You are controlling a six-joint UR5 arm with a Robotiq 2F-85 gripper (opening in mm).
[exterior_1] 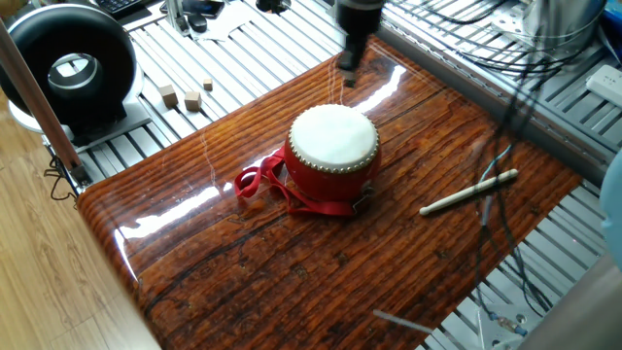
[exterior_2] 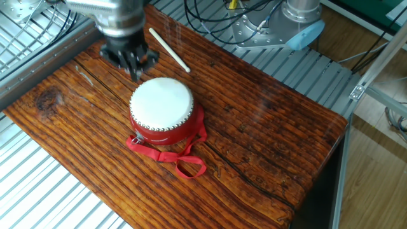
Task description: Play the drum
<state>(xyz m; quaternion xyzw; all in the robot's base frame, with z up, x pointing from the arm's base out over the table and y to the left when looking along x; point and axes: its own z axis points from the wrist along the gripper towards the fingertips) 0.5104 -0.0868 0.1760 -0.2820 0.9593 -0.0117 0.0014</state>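
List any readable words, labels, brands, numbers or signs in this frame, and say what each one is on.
None can be read in either view.
The drum: plain skin and red body, no lettering visible.
The drumstick: bare, no marking.
The black ring-shaped device: no legible brand or label.
The gripper: motion-blurred; any marking on it cannot be made out.
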